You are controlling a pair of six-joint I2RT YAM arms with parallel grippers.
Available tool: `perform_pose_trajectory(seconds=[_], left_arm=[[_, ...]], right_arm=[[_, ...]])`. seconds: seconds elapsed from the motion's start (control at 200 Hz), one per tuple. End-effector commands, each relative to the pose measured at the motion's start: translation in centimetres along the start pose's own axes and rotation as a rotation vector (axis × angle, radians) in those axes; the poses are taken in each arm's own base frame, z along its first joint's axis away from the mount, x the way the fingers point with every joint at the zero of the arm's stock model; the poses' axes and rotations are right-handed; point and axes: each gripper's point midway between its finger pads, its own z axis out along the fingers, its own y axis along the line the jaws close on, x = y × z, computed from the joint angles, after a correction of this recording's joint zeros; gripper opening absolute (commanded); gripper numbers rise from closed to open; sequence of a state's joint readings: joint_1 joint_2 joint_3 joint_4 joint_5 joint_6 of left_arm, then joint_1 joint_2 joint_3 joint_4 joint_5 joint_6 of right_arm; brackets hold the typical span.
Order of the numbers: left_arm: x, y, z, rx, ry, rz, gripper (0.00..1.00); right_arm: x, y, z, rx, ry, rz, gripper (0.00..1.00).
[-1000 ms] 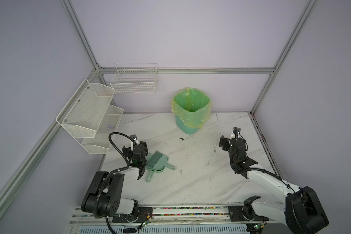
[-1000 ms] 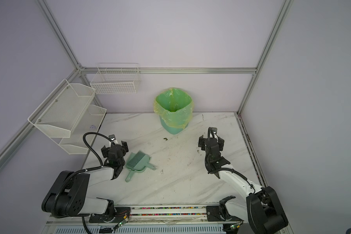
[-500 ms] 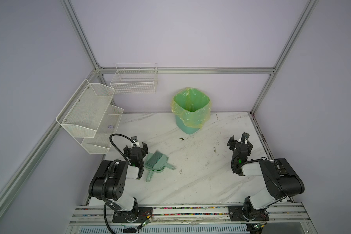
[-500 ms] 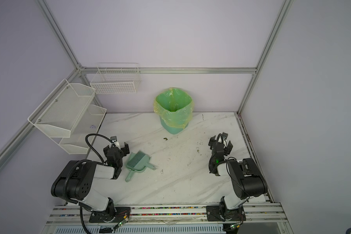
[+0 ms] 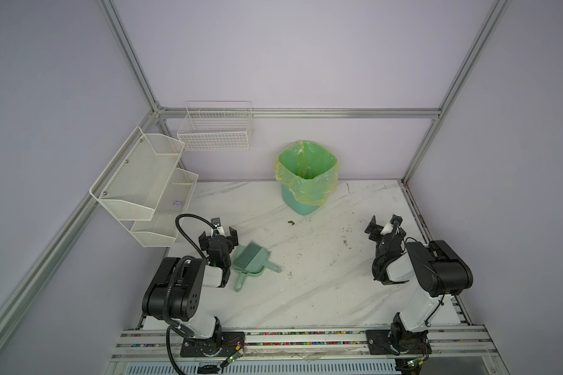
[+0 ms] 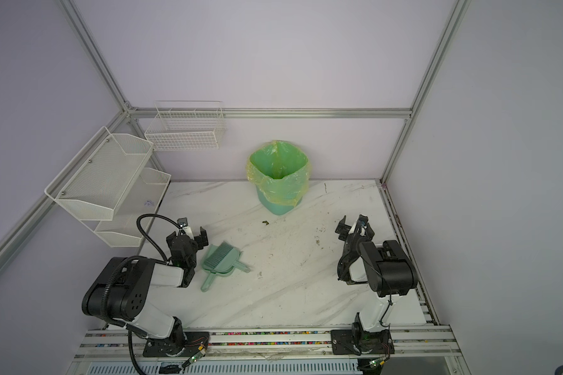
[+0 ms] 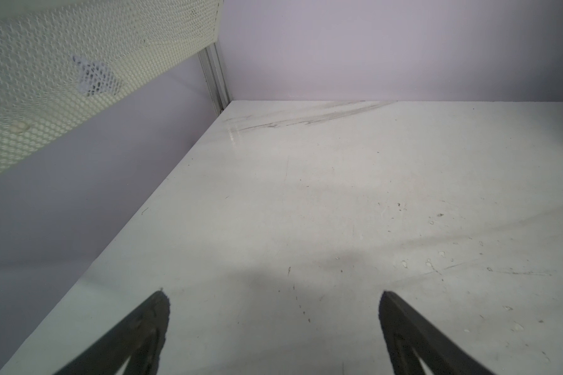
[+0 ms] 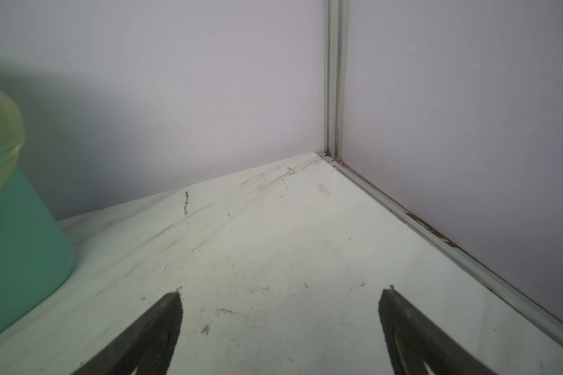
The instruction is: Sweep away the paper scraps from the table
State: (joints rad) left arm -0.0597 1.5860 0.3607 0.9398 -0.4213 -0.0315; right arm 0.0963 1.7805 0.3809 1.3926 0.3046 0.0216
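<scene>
- The large white marble-veined table (image 5: 322, 292) carried dark scuffs and, in both top views, a small dark olive speck (image 5: 290, 222) near the bin.
- I could not make out any paper scraps on the tabletop in any view.
- The teal plastic bin (image 5: 301, 203) with a yellow-green bag liner stood at the back wall.
- A mint-green plastic dustpan (image 5: 257, 264) lay left of centre, its matching brush (image 5: 249, 253) resting on it.
- The left gripper (image 5: 218, 237) hung just beside the dustpan, jaws spread wide with nothing between them; its wrist view showed bare table, the walls and part of the white mesh shelf.
- The right gripper (image 5: 384, 224) sat near the right rail, jaws equally wide and empty.
</scene>
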Motion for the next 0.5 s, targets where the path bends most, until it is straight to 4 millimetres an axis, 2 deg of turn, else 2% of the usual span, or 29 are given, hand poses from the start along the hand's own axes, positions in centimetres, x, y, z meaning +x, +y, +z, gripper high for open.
perform_pose_trajectory(seconds=[0.0, 0.055, 0.105, 0.165, 0.495], left_arm=[[-1.56, 0.03, -0.02, 0.002, -0.059, -0.018, 1.0], [-1.61, 0.02, -0.01, 0.003, -0.061, -0.02, 1.0], [-1.63, 0.04, 0.0, 0.002, -0.061, -0.02, 1.0], [-1.57, 0.06, 0.0, 0.002, -0.059, -0.019, 1.0], [-1.62, 0.04, 0.0, 0.002, -0.061, -0.019, 1.0]], right_arm=[[-2.06, 2.39, 1.05, -0.103, -0.065, -0.038, 0.97], [-1.14, 2.2, 1.56, -0.087, 0.002, -0.01, 0.97], [-1.72, 2.09, 1.46, -0.085, -0.041, -0.028, 0.97], [-1.32, 2.08, 1.58, -0.082, -0.013, -0.019, 0.97], [-1.77, 1.89, 1.51, -0.069, -0.032, -0.038, 0.97]])
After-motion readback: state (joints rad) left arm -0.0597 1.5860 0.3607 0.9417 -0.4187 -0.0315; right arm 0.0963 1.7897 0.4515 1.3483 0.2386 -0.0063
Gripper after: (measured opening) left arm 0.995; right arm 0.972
